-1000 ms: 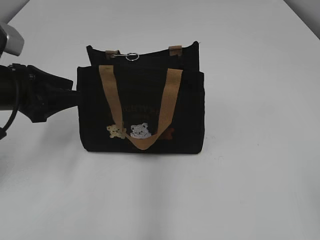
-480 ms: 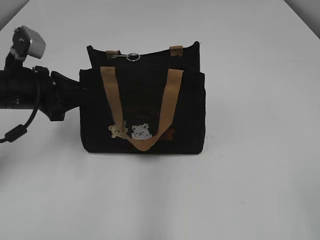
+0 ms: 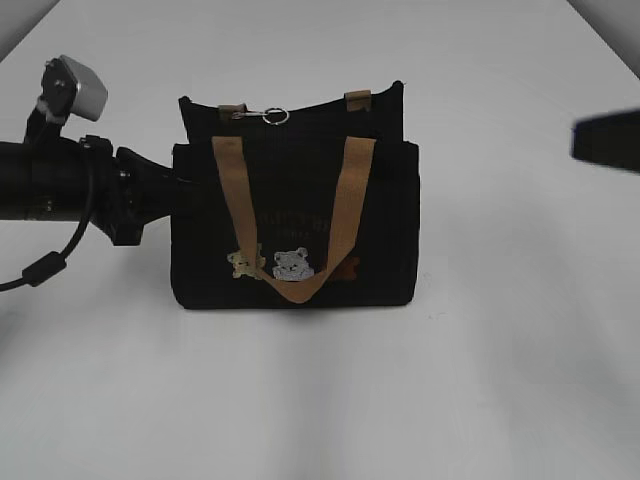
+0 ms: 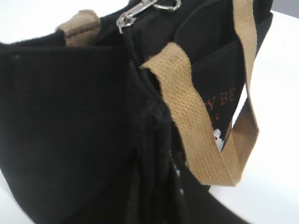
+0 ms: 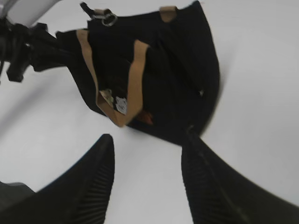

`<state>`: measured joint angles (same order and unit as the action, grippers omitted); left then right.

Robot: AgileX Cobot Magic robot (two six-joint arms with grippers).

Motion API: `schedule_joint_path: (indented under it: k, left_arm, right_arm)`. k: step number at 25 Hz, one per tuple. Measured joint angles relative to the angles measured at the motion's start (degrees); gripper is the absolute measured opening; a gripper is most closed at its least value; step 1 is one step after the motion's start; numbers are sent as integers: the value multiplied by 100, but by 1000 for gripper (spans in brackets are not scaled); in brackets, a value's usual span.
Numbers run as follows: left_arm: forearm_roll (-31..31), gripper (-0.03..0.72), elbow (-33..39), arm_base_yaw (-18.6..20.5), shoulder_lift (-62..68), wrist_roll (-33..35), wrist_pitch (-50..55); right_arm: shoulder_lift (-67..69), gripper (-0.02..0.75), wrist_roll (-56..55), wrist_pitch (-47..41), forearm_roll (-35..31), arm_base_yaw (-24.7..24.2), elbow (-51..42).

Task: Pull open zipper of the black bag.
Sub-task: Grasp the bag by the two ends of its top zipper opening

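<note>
A: Status on the zip?
B: Not started. The zipper [image 3: 300,108] is closed along the top edge, silver pull [image 3: 262,114] at the left end of the black bag [image 3: 295,225], untouched. Bag stands upright mid-table [image 3: 500,350].
A: Grippers?
B: Left gripper [image 3: 178,190] is pressed against the bag's left side; can't tell from here whether it's clamped on fabric. Right gripper [image 5: 147,179] is spread apart, empty, well to the right of the bag.
A: Change from 1 second back?
B: Bag nudged slightly right. Right arm has just entered at the right edge; it was out of view. Left gripper has closed.
</note>
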<state>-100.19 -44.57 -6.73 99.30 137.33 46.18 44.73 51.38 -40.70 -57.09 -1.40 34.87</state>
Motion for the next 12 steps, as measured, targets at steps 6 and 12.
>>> schedule_joint_path:
  k: [6, 12]
  left_arm:
    - [-5, 84, 0, 0, 0, 0, -5]
    - [-17, 84, 0, -2, 0, 0, -41]
  right_arm:
    - [2969, 371, 1554, -151, -1851, 323, 1919]
    - [4886, 371, 1316, -217, -2003, 1230, 3700]
